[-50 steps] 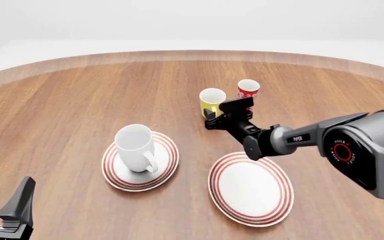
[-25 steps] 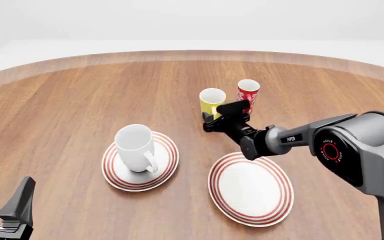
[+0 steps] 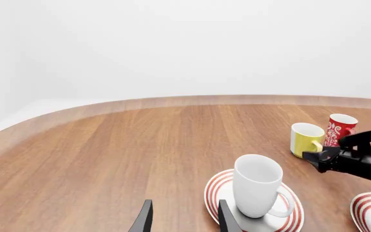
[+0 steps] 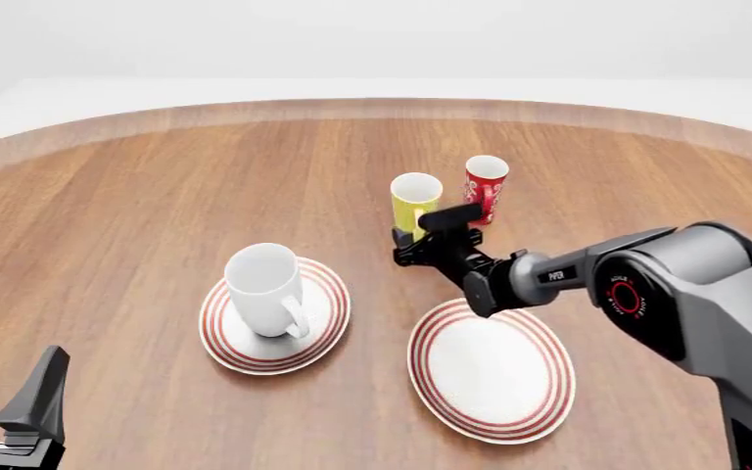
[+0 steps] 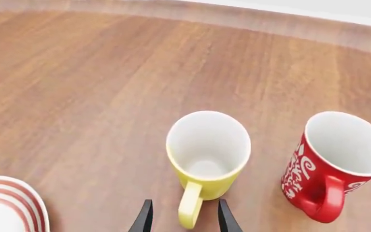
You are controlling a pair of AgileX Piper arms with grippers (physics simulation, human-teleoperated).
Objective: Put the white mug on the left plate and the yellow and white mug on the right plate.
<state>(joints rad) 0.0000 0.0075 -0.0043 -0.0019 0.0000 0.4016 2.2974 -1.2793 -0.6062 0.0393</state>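
The white mug (image 4: 265, 287) stands upright on the left plate (image 4: 332, 330), seen too in the left wrist view as white mug (image 3: 258, 186) on plate (image 3: 219, 189). The right plate (image 4: 492, 369) lies bare. Behind it stands the yellow and white mug (image 4: 415, 200), handle toward me. My right gripper (image 4: 426, 238) is open just short of it; in the right wrist view the yellow mug (image 5: 208, 147) has its handle between the open right gripper (image 5: 184, 220) fingers, not gripped. My left gripper (image 4: 4, 389) is open at the near left, holding nothing.
A slim red patterned cup (image 4: 486, 185) stands close to the right of the yellow mug, also red cup (image 5: 335, 164). A ringed plate rim (image 5: 5, 205) shows at the edge of the right wrist view. The table's curved far edge (image 4: 376, 106) runs behind.
The right gripper has shifted a little left and closer in on the yellow mug's handle. The left arm, both mugs and both plates have not moved.
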